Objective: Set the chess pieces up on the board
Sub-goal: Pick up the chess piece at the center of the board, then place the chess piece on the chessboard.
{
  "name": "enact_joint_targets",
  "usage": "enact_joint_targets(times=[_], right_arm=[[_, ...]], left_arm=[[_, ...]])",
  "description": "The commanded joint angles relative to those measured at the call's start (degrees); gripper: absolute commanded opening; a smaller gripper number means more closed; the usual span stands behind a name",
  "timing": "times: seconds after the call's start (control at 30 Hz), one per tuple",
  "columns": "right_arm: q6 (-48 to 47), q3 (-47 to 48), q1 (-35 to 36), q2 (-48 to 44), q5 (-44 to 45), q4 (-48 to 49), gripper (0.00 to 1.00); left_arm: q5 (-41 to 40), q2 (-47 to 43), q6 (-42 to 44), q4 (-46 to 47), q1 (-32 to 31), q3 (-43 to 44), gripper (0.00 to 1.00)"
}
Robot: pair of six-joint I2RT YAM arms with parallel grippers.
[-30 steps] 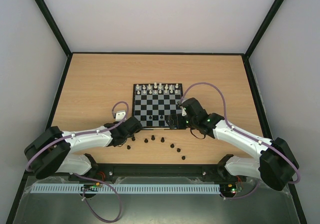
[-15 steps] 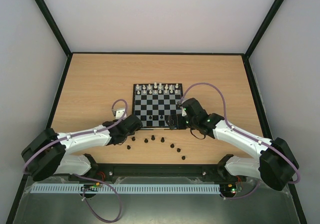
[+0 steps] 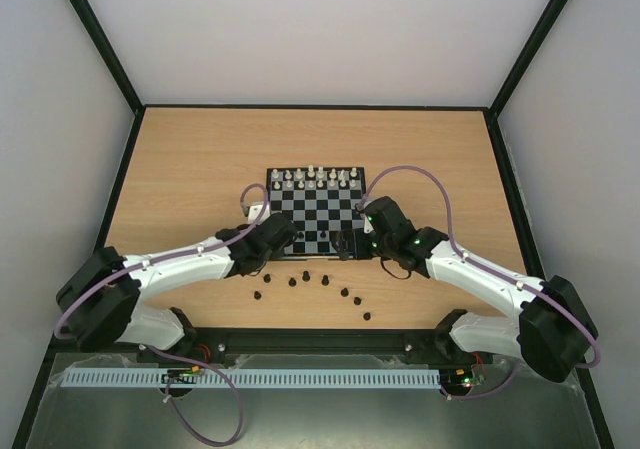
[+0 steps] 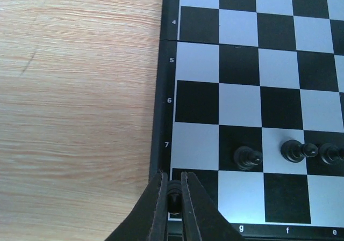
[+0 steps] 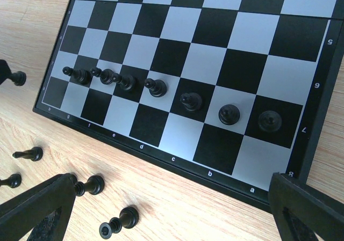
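Chess pieces [image 5: 191, 101]: seven tiny glossy black pawns w/ round heads, upright in a row on the board [image 3: 312, 214], 2nd rank from its near edge, one per sq. Loose pieces [image 3: 325, 281] sit in a rough arc on the table [image 3: 190, 169], just in front of that edge, all standing upright. Board is a flat square of black/pale-grey checks w/ a thin dark border and printed letters + nos., mid-table on matte wood grain. Left gripper [image 4: 172, 177] is pinched tight on one blk piece [image 4: 174, 194] at the near-left corner sq. Right gripper [image 5: 171, 184] has its jaws spread wide, nothing between them, over the near-right edge. Cream pieces [image 3: 315, 177] line the far ranks.
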Motion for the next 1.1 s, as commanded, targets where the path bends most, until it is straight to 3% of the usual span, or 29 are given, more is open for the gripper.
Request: enact_joint_targets(times=[0.0, 1.07], right_arm=[[-0.3, -0.6, -0.1, -0.4, 0.3, -0.3, 0.99], [-0.3, -0.8, -0.1, -0.9, 0.0, -0.3, 0.99]], left_arm=[[1.1, 3.4, 2.9, 1.3, -0.3, 2.2, 0.02], [-2.5, 12.2, 4.5, 4.9, -0.2, 6.0, 0.02]])
